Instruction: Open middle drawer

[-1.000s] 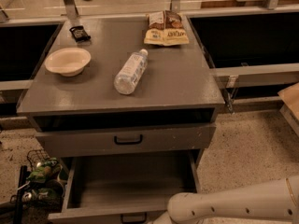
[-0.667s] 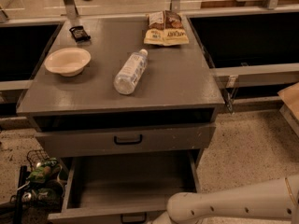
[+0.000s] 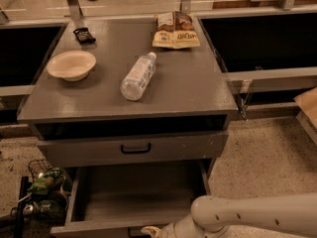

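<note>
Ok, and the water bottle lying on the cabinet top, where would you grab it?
Around the mid-body of the water bottle, coming from above and closing across its width: it lies on its side, cap toward the back, so both long sides are exposed. The end effector is low, by the front edge of the open middle drawer.

Robot lab: drawer cabinet (image 3: 198,78), speckled floor (image 3: 270,152), jaws at bottom edge.

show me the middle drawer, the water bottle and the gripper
middle drawer (image 3: 188,148), camera view, right half of its grey front
water bottle (image 3: 137,77), camera view, middle of its clear body
gripper (image 3: 150,231), camera view, pale tip at the bottom edge
</note>
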